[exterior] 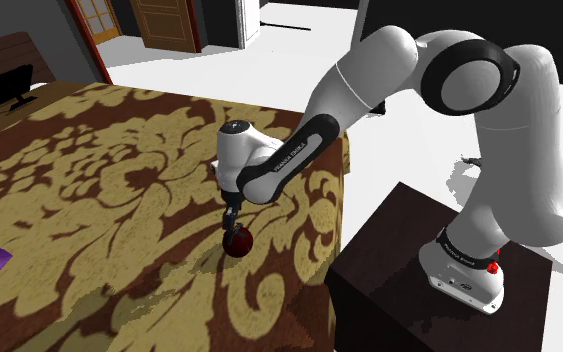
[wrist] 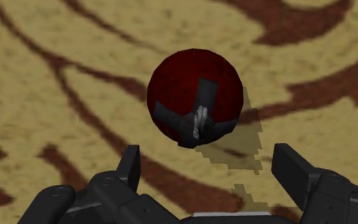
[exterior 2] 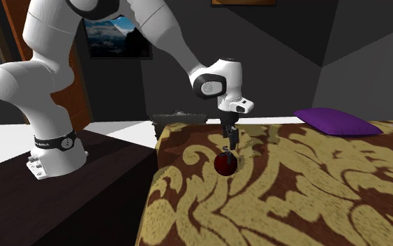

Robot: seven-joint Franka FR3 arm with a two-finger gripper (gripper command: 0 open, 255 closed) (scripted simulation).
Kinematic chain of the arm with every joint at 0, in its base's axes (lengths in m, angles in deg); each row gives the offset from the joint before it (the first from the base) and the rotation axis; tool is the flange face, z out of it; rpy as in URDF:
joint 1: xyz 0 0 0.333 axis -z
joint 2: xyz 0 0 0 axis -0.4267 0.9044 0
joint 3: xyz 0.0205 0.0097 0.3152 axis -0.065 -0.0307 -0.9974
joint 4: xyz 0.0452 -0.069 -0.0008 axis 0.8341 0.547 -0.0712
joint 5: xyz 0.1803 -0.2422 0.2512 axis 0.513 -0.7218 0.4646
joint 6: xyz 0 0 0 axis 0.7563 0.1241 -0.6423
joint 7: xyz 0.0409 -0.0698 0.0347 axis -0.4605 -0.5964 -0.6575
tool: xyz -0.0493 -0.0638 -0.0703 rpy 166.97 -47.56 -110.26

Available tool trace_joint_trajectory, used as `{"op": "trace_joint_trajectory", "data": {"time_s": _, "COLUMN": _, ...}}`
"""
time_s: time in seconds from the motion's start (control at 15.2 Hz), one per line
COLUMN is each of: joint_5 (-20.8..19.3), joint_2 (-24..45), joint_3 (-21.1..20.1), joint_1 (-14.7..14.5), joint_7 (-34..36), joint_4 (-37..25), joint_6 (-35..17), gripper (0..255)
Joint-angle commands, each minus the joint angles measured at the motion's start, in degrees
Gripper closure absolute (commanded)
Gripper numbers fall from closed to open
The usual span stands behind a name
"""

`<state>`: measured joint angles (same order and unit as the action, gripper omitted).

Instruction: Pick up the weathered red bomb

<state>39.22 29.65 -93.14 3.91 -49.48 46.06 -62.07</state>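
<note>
Two black fingers (wrist: 131, 168) of the gripper (wrist: 208, 162) are held apart over the dark red bomb (wrist: 195, 89), seen mid-frame on the bed (exterior: 119, 150).

Bomb (exterior: 237, 244) on bed (exterior: 89, 200) nr edge by stand (exterior: 389, 275), jaws just above.

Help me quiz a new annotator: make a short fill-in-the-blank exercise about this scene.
1. The bomb lying on the patterned bedspread is dark ____.
2. The gripper hangs above the bomb with its fingers ____, not shut.
3. The pillow on the bedspread is ____.
Missing words: red; open; purple.
</note>
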Motion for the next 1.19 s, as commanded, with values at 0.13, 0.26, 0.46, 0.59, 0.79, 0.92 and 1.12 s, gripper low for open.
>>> {"op": "trace_joint_trajectory", "data": {"time_s": 0.13, "joint_5": -0.45, "joint_2": 2.66, "joint_3": 0.32, "joint_1": -0.47, "joint_7": 0.11, "joint_4": -0.76, "joint_6": -1.94, "gripper": 0}}
{"op": "trace_joint_trajectory", "data": {"time_s": 0.26, "joint_5": -0.63, "joint_2": 3.90, "joint_3": 0.52, "joint_1": -0.63, "joint_7": 0.16, "joint_4": -1.02, "joint_6": -2.92, "gripper": 0}}
{"op": "trace_joint_trajectory", "data": {"time_s": 0.46, "joint_5": -0.78, "joint_2": 4.89, "joint_3": 0.68, "joint_1": -0.76, "joint_7": 0.20, "joint_4": -1.26, "joint_6": -3.67, "gripper": 0}}
{"op": "trace_joint_trajectory", "data": {"time_s": 0.59, "joint_5": -0.78, "joint_2": 4.84, "joint_3": 0.68, "joint_1": -0.74, "joint_7": 0.18, "joint_4": -1.21, "joint_6": -3.66, "gripper": 255}}
{"op": "trace_joint_trajectory", "data": {"time_s": 0.79, "joint_5": -0.77, "joint_2": 4.82, "joint_3": 0.68, "joint_1": -0.73, "joint_7": 0.18, "joint_4": -1.21, "joint_6": -3.65, "gripper": 255}}
{"op": "trace_joint_trajectory", "data": {"time_s": 0.92, "joint_5": -0.77, "joint_2": 4.81, "joint_3": 0.68, "joint_1": -0.73, "joint_7": 0.18, "joint_4": -1.21, "joint_6": -3.64, "gripper": 255}}
{"op": "trace_joint_trajectory", "data": {"time_s": 1.12, "joint_5": -0.78, "joint_2": 4.89, "joint_3": 0.68, "joint_1": -0.76, "joint_7": 0.20, "joint_4": -1.26, "joint_6": -3.67, "gripper": 255}}
